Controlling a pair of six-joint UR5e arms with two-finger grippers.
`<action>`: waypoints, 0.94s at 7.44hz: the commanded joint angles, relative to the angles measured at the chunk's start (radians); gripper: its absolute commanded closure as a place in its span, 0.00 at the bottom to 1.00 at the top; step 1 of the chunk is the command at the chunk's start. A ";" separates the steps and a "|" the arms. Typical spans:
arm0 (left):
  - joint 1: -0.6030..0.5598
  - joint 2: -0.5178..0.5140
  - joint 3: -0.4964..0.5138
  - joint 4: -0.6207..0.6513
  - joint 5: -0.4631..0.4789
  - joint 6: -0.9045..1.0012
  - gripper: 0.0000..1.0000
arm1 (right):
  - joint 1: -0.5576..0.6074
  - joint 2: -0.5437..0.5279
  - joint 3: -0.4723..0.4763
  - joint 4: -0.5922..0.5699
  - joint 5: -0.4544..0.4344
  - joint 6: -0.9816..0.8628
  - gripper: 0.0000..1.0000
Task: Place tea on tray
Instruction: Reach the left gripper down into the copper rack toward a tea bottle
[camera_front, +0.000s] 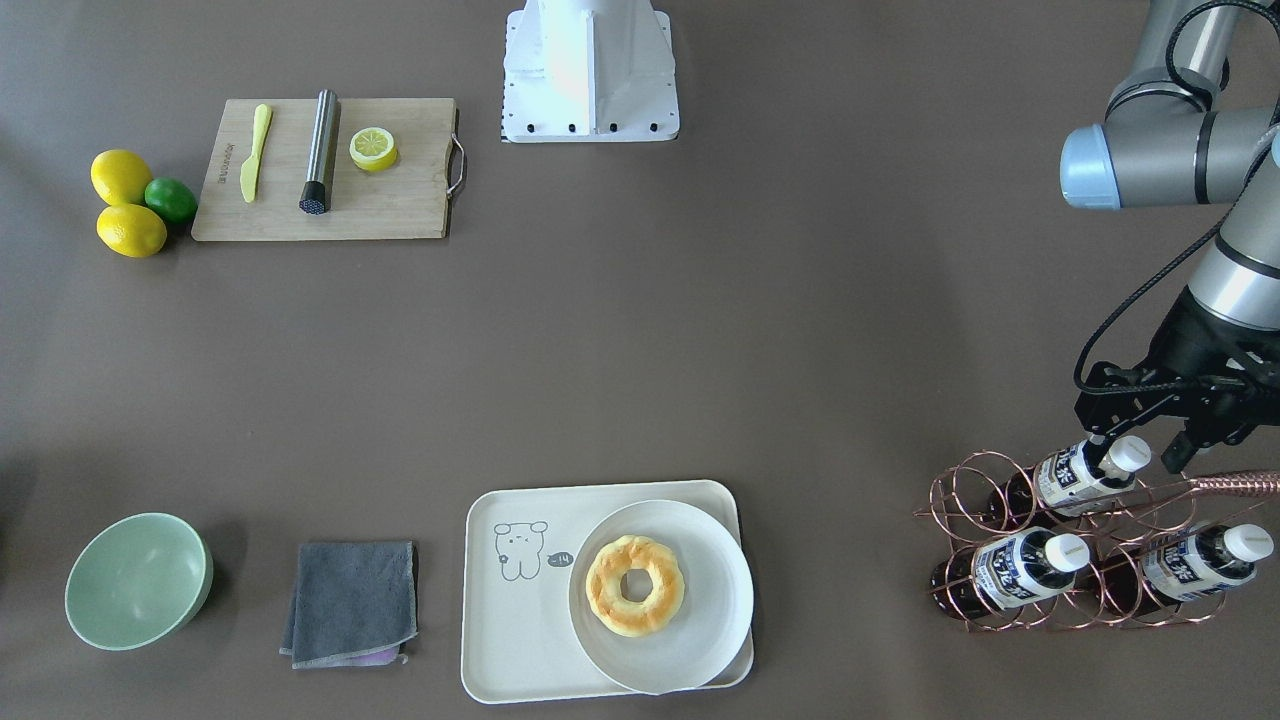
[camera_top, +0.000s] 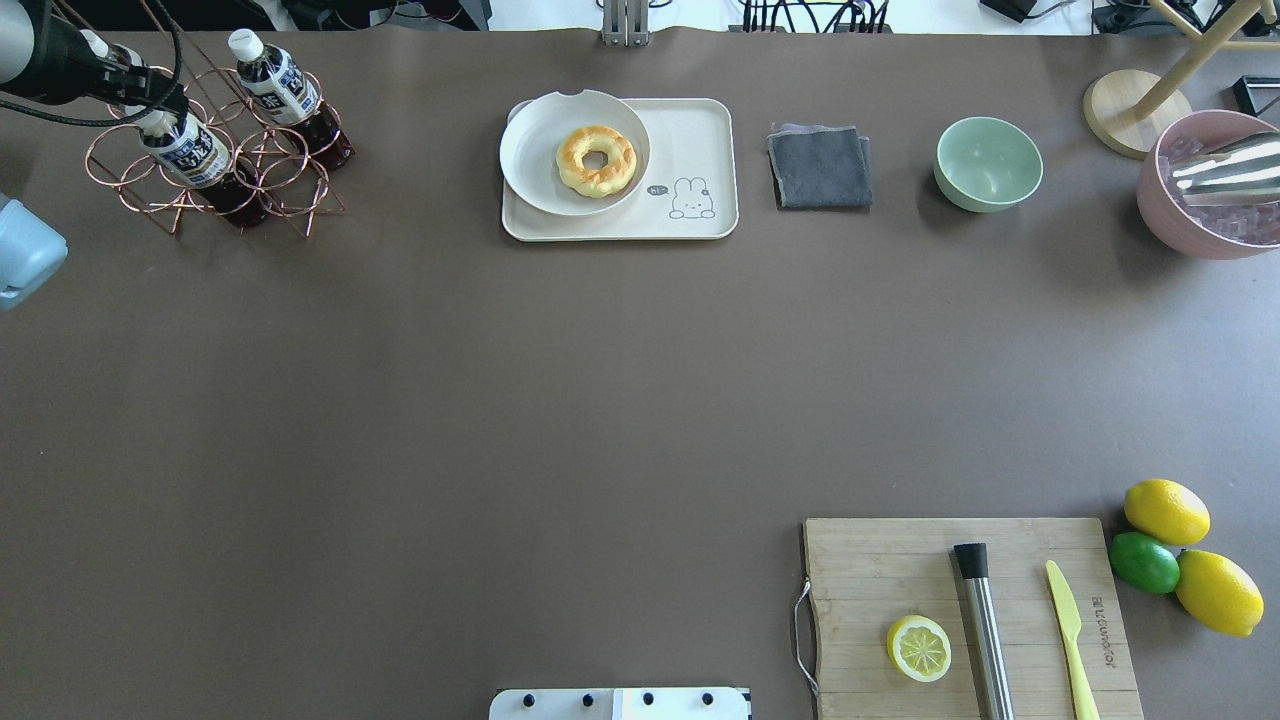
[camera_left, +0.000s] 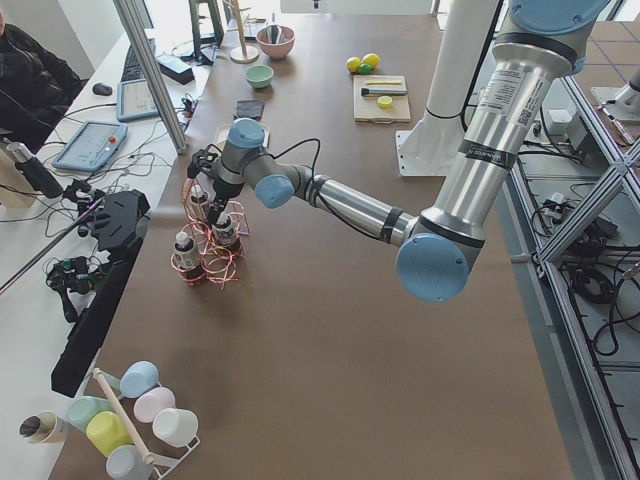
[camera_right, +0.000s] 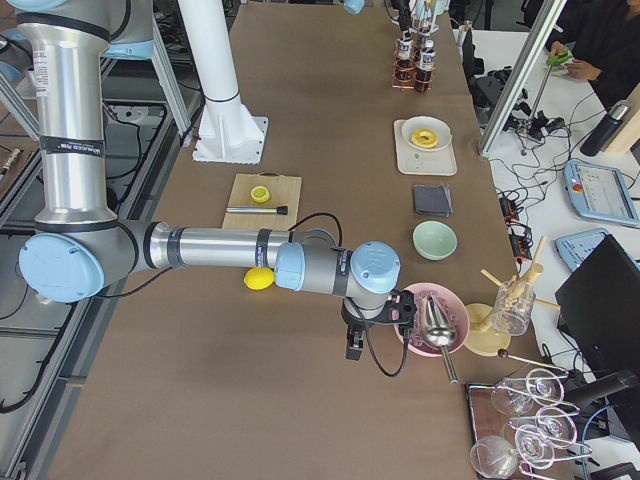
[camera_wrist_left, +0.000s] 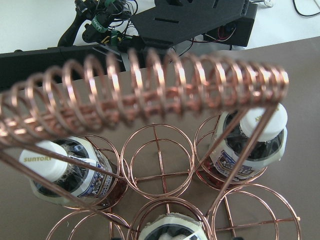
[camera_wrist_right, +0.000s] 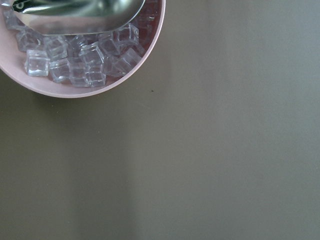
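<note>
Exterior front-facing view: we log left gripper (camera_front: 1140, 452), fingers spread astride the cap of the tea (camera_front: 1078, 478), uppermost in the copper rack (camera_front: 1235, 483); tray (camera_front: 500, 650) well apart on worktop (camera_front: 640, 380). Right gripper (camera_right: 352, 350): open.

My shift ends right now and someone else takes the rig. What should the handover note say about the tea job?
Left gripper: open, its fingers either side of the cap of the top tea bottle in the copper rack; not closed on it.
Right gripper: beside the pink ice bowl; open.
Tray: holds a plate with a donut; the bear side is bare.
Done: approach only.
Left: grasp the bottle, lift it from the rack, carry it to the tray, set it down, release.
</note>
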 joint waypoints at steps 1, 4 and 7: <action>-0.002 0.003 0.000 -0.001 -0.001 0.001 0.23 | 0.000 0.003 -0.001 0.001 0.000 0.000 0.00; -0.002 0.015 0.000 -0.020 -0.003 -0.003 0.23 | 0.000 0.004 -0.001 0.001 0.001 0.000 0.00; -0.002 0.015 0.003 -0.021 -0.001 -0.005 0.77 | 0.000 0.004 -0.001 0.001 0.000 -0.001 0.00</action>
